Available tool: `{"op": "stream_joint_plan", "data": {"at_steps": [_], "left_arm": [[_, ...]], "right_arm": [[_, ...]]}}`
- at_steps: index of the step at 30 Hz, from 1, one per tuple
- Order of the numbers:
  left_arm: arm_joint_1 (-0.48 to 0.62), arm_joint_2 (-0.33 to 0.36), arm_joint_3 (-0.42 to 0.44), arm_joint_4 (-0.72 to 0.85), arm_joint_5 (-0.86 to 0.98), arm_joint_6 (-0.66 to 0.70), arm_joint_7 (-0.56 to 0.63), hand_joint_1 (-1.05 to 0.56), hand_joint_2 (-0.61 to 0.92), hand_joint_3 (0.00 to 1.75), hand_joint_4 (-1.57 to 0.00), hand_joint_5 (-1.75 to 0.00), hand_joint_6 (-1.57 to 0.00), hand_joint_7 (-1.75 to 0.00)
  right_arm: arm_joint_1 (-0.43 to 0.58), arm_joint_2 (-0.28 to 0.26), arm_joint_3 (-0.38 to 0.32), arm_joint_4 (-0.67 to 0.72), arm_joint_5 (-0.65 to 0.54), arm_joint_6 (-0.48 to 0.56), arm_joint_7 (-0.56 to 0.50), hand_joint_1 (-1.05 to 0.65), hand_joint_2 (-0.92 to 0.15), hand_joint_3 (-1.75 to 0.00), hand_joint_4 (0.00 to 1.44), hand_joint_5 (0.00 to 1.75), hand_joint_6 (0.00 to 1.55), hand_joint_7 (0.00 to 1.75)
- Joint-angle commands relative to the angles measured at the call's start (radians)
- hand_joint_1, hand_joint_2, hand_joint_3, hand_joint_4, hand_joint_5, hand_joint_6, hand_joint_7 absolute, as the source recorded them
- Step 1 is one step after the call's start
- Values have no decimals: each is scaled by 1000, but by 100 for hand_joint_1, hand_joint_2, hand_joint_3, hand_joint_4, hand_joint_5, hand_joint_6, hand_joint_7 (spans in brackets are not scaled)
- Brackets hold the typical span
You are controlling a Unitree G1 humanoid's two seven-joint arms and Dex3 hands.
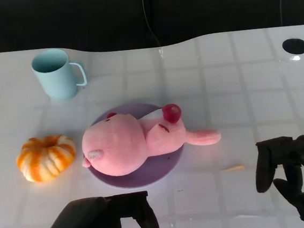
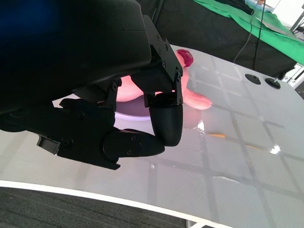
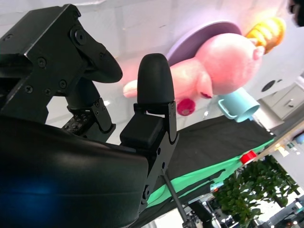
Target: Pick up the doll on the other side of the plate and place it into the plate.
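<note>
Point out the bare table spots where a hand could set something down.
Widest bare stretch: the white table right of the light blue mug and beyond the pink plush doll. Also bare: between the doll's ear and the right hand. Crowded: the purple plate under the doll, with the orange pumpkin close beside it, left hand just below.

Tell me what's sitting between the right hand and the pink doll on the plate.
Mostly bare table; in the head view only a small orange scrap lies between the right hand and the doll.
</note>
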Motion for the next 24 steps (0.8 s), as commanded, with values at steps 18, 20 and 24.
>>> {"op": "stream_joint_plan", "data": {"at_steps": [18,20,24], "left_arm": [[11,24,37,48,-31,-47,12,-29,92,33,-65,-161,-65,-121],[12,26,42,50,-36,-52,11,-30,92,33,-65,-162,-65,-121],[9,29,49,66,-50,-80,14,-29,92,33,-64,-162,-64,-120]], "right_arm": [[-51,-12,59,126,-88,2,-29,1,-31,-130,88,175,83,139],[-54,-10,64,124,-94,9,-29,0,-31,-129,88,174,83,139],[-57,-8,72,124,-101,8,-34,1,-30,-129,89,175,84,139]]}}
